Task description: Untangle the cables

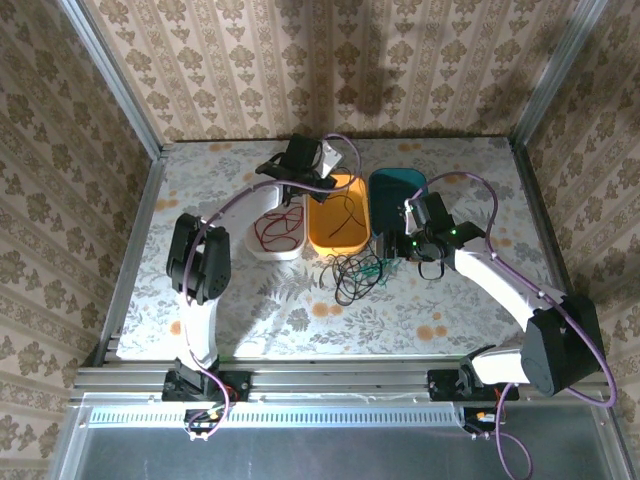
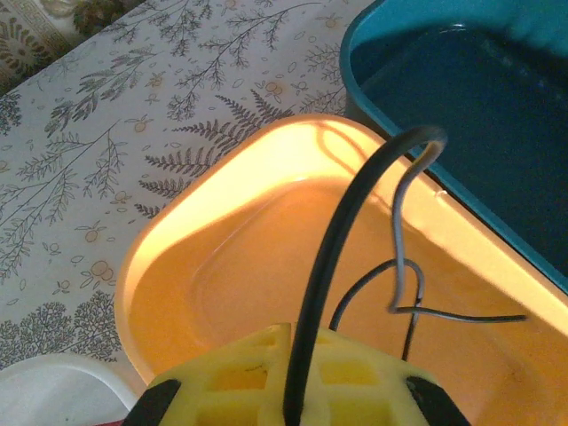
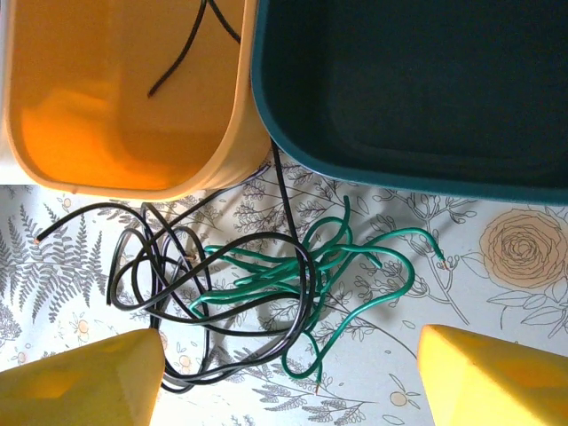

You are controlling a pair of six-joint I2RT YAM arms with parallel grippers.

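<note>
**Tangle sits just ahead of the open right hand, while the left hand is busy over the orange tray**

Top view: the tangle (image 1: 357, 272) of black and green cables lies on the desk (image 1: 290, 320), just in front of the near ends of the orange tray (image 1: 335, 250) and the teal tray (image 1: 385, 190). The right hand (image 1: 405, 243) hovers just right of the tangle, its arm bent in from the desk's near right corner, and is clearly the nearer one. The left hand (image 1: 293, 175) reaches out over the orange tray's far end. Red cables (image 1: 278, 232) lie apart in the white tray (image 1: 262, 212).

Left wrist view: the left hand (image 2: 288, 386) has its fingers together, clamped on a black cable (image 2: 342, 240). The cable rises from them, bends over, and drops back into the orange tray below.

Right wrist view: the right hand (image 3: 288, 342) is spread wide and holds nothing, with the tangle between and just beyond its fingertips. The green cables (image 3: 302, 271) run mostly left to right, along the line from one finger to the other. Black loops (image 3: 169, 266) are laced through them on the left. Pinching a green strand probably calls for a wrist turn first, so that the fingers close across it.
</note>
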